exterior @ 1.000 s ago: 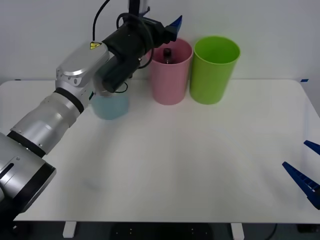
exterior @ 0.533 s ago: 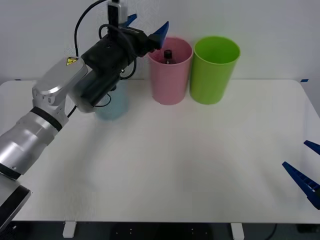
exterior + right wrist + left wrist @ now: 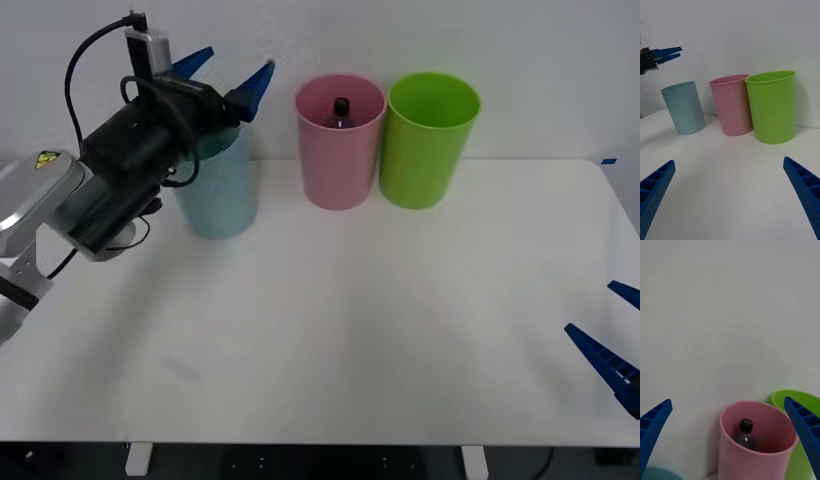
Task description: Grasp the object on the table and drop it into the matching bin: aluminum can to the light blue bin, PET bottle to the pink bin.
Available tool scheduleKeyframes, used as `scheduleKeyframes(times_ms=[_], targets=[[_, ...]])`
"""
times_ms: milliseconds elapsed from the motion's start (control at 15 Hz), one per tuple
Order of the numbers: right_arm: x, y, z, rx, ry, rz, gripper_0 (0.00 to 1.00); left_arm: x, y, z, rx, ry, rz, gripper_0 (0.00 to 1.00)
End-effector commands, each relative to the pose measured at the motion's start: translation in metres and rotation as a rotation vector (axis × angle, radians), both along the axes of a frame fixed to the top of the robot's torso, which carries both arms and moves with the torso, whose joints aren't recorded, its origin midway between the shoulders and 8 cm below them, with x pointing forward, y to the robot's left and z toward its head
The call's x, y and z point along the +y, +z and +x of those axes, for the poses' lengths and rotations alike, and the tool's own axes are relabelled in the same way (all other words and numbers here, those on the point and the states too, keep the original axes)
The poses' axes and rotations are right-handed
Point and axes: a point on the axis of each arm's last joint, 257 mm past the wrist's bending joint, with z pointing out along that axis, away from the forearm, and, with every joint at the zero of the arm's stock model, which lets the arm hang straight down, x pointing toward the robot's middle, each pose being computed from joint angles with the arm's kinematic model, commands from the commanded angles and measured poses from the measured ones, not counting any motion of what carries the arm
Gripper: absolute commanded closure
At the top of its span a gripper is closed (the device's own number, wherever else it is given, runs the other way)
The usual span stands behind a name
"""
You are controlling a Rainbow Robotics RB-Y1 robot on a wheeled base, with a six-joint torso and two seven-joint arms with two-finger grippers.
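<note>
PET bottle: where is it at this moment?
The PET bottle stands inside the pink bin at the table's far edge, between the light blue bin and the lime green bin.

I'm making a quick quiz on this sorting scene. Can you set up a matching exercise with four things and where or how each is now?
Things:
1. PET bottle
2. left gripper
3. right gripper
4. light blue bin

States:
A. open, low at the table's right edge
B. partly hidden behind the left arm
C. standing inside the pink bin
D. open, raised above the light blue bin

Pairs: 1-C, 2-D, 3-A, 4-B
</note>
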Motion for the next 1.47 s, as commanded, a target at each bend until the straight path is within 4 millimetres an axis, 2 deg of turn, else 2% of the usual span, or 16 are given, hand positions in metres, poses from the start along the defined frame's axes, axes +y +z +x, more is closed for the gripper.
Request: scheduleKeyframes(times_ms=[67, 467, 733, 933, 1467], targets=[[0.000, 0.000, 0.000, 0.000, 0.000, 0.000, 0.00, 0.034, -0.006, -0.019, 0.000, -0.006, -0.024, 0.00], [0.000, 0.000, 0.000, 0.000, 0.000, 0.000, 0.00, 0.101, -0.025, -0.060, 0.011, -0.017, -0.035, 0.00], [0.000, 0.000, 0.000, 0.000, 0.000, 0.000, 0.00, 0.141, -0.038, -0.095, 0.010, -0.026, -0.041, 0.00], [0.000, 0.000, 0.000, 0.000, 0.000, 0.000, 0.00, 0.170, -0.055, -0.129, 0.021, -0.014, -0.010, 0.00], [0.000, 0.000, 0.000, 0.000, 0.000, 0.000, 0.00, 0.218, -0.102, -0.197, 0.082, -0.018, 0.180, 0.00]])
